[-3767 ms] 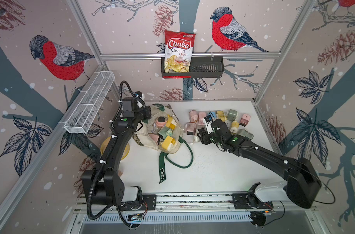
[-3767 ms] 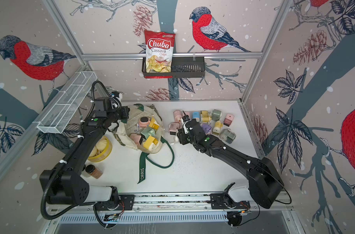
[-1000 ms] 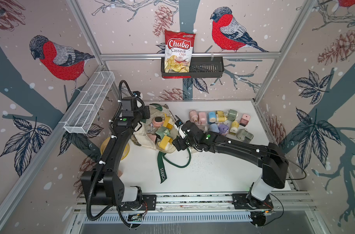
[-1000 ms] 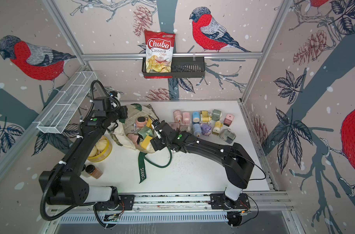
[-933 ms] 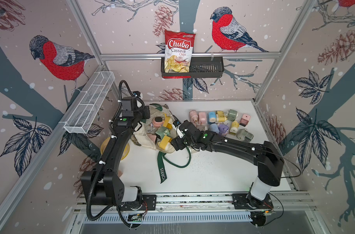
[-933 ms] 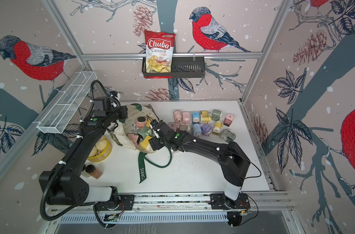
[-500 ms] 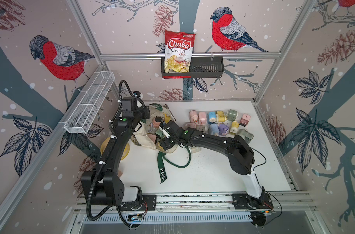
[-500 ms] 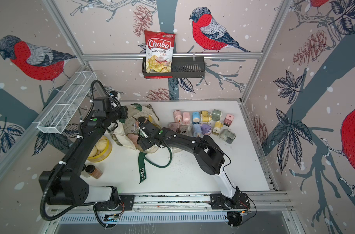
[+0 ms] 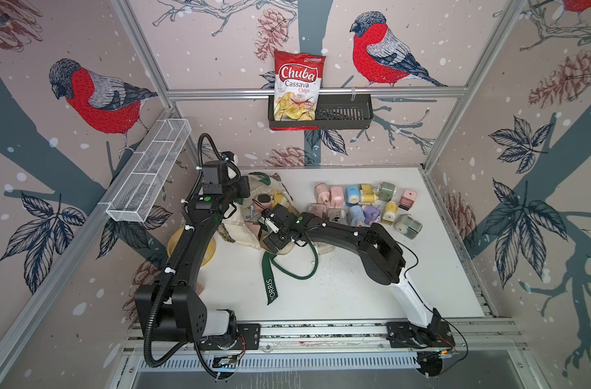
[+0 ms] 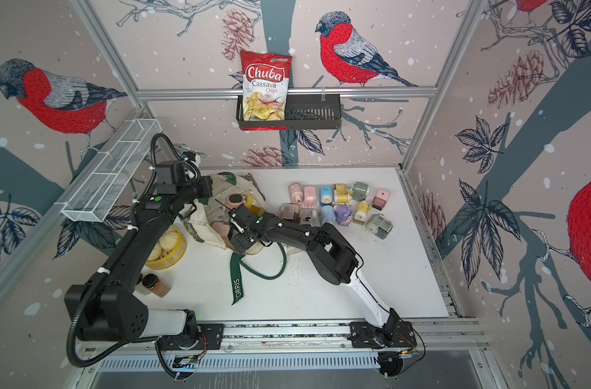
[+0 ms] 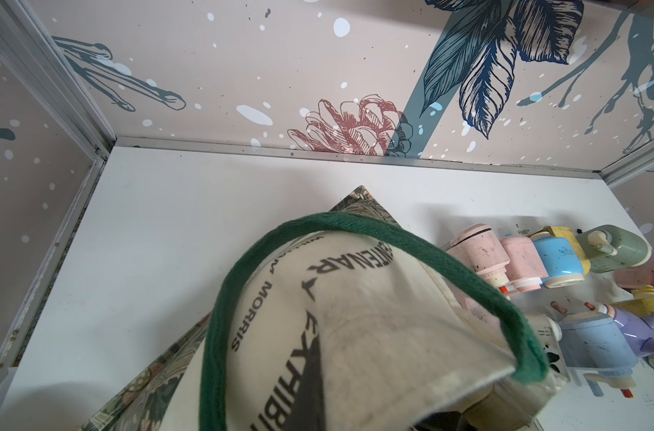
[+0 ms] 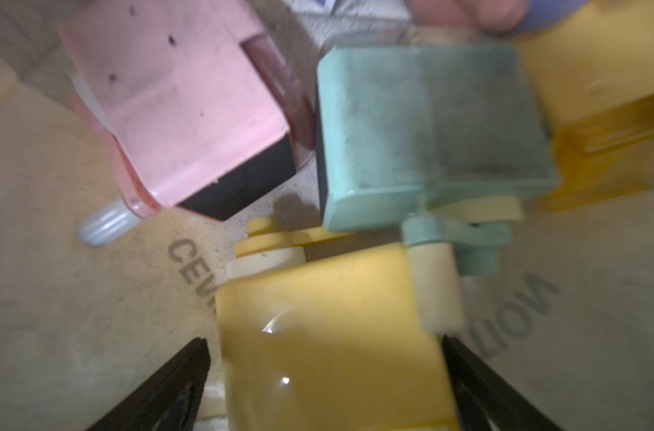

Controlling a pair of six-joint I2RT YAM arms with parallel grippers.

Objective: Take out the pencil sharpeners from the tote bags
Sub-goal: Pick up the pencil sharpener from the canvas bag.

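Nearest, a dark green handle [image 9: 271,286] of the tote bag [image 10: 203,232] trails over the worktop [image 9: 354,286], lettered "MORRIS". Beyond it the right tool [image 12: 323,339] is inside the bag, its fingers wide on either side of a yellow sharpener [image 12: 318,298]. A pink sharpener [image 12: 176,112] and a green sharpener [image 12: 430,130] lie just past it. In both top views the right arm hides part of the bag's mouth.

The left tool [image 9: 242,192] is closed on the bag's raised canvas. The canvas is printed "EXHIBI" and "MORRIS" and fills much of the left wrist view.

Other pencil sharpeners [image 9: 365,205] lie clustered on the worktop on the right arm's side.

On the far wall a red chips bag [image 9: 297,87] reading "Chuba Cassava Chips" stands in a black basket [image 9: 344,114].
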